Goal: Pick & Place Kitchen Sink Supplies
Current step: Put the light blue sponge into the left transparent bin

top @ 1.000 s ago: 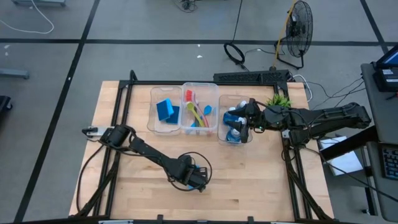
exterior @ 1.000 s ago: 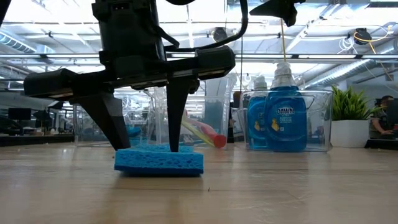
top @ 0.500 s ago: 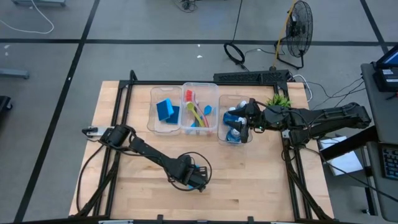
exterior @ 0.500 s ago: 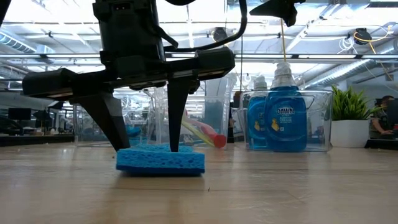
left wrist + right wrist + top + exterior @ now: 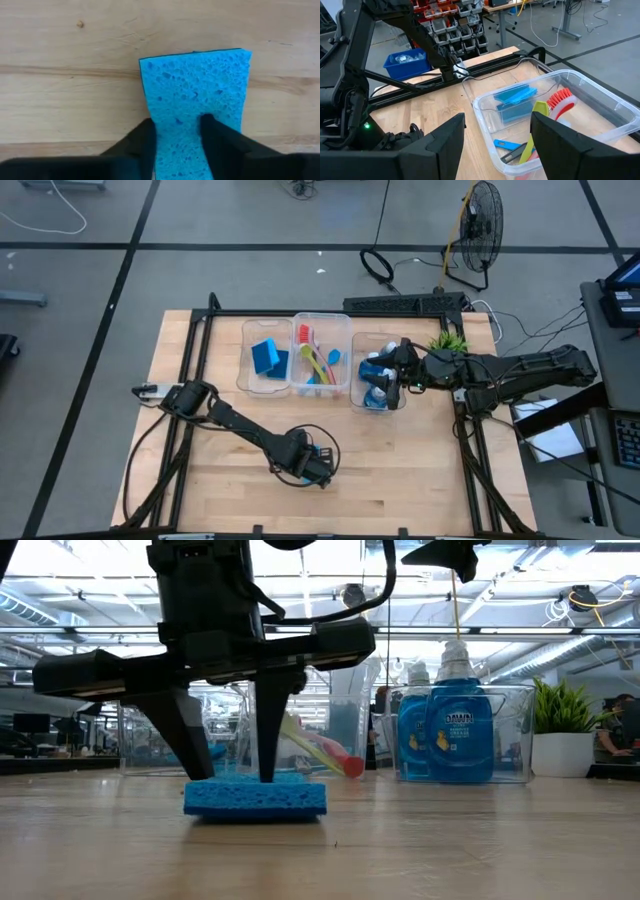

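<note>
Left gripper [image 5: 232, 778] down on a sponge [image 5: 255, 798] lying on the table [image 5: 420, 470].

From above, three bins [image 5: 321, 358] line the far side; the right gripper [image 5: 396, 379] hangs over the bottles [image 5: 376, 370], fingers spread. Low down, the left fingers [image 5: 190, 732] come down on top of the sponge, bottles [image 5: 460, 730] and plant [image 5: 562, 735] well behind. At the left wrist, both fingers [image 5: 142, 145] press into the sponge [image 5: 195, 90], narrowed.
</note>
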Motion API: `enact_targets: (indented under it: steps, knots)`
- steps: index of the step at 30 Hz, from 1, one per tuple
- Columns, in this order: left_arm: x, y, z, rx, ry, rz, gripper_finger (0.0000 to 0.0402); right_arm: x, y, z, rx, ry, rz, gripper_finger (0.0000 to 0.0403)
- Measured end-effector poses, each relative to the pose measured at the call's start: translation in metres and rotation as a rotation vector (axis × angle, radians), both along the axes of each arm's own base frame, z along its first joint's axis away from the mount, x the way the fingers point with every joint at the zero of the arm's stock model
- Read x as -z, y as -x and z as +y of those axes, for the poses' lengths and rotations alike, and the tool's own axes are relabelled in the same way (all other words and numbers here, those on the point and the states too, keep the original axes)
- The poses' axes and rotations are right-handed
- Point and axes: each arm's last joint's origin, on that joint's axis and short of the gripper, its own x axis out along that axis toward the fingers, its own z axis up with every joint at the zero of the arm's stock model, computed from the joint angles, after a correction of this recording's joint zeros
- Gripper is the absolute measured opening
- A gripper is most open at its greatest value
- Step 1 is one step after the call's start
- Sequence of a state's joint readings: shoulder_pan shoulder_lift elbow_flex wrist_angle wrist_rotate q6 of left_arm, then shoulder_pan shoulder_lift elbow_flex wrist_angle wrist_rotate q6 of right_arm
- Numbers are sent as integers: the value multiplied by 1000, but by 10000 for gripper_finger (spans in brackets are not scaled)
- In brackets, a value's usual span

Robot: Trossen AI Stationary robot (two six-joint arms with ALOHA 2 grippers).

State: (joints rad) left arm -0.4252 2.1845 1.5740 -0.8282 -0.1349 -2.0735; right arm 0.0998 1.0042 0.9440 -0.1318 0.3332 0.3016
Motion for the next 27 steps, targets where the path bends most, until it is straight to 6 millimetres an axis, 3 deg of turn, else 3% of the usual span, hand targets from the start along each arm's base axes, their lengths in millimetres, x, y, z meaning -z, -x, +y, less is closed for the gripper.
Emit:
enact_targets:
  steps: [7, 9, 13, 19, 27]
  knots:
    - [0, 1, 1, -5, -48, -4, 29, 0, 0, 0, 0, 0, 0, 212]
    - [0, 2, 2, 1, -68, -5, 11, 0, 0, 0, 0, 0, 0, 212]
    - [-3, 5, 2, 16, -87, 12, 10, 0, 0, 0, 0, 0, 1, 212]
    - [-26, 20, 2, 122, -130, 53, 5, 1, 0, 0, 0, 1, 8, 212]
    - [-84, 45, -8, 594, -292, -7, 3, 1, 0, 0, -2, 8, 16, 212]
